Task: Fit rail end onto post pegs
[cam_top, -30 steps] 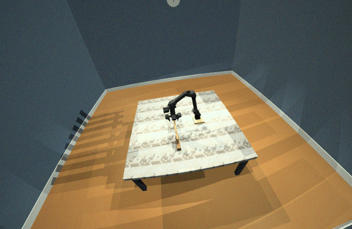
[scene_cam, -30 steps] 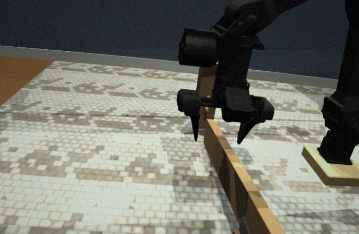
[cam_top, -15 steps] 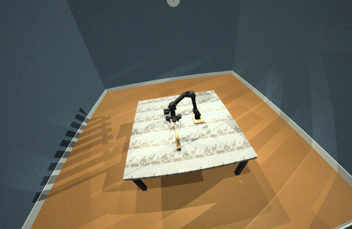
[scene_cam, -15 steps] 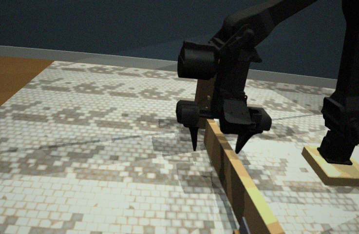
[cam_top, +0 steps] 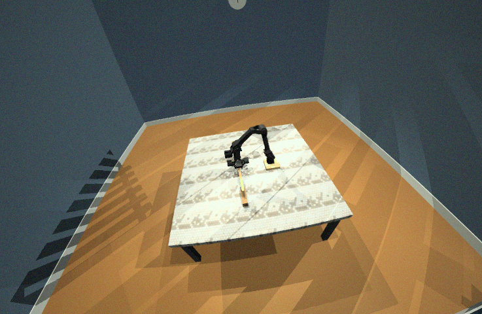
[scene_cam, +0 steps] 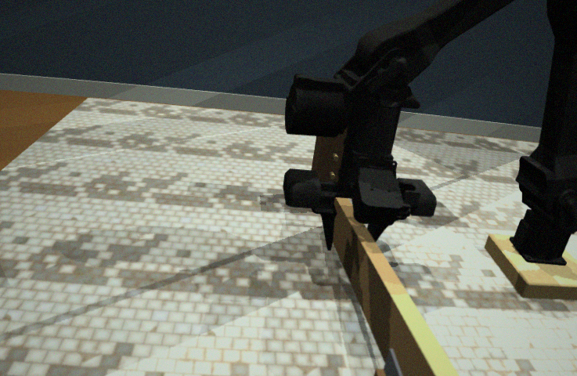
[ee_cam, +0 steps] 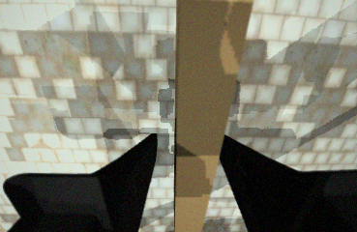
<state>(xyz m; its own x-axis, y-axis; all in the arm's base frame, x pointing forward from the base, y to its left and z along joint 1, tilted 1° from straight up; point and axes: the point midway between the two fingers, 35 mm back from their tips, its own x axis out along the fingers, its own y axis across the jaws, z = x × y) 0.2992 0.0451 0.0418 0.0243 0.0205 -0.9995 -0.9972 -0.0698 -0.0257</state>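
Observation:
The long wooden rail [cam_top: 241, 179] [scene_cam: 364, 265] [ee_cam: 200, 87] has its post-side end low, in front of the post [scene_cam: 320, 155]. Two pegs [scene_cam: 335, 156] [scene_cam: 332, 175] stick out of the post and show above the rail's end, outside its holes. The rail's other end is at the footboard block [cam_top: 244, 201]; the bracket [scene_cam: 392, 364] shows only partly in the exterior view. My gripper [cam_top: 239, 169] [scene_cam: 353, 244] [ee_cam: 191, 135] is partly open, its fingers astride the rail close to the post-side end. In the wrist view a gap shows beside the left finger; the right finger is very close to the rail.
The arm's base stands on a wooden plate [cam_top: 273, 167] [scene_cam: 553, 291] to the right of the rail. The patterned table [cam_top: 208, 229] [scene_cam: 98, 319] carries everything. The gripper and forearm hide part of the post in the exterior view.

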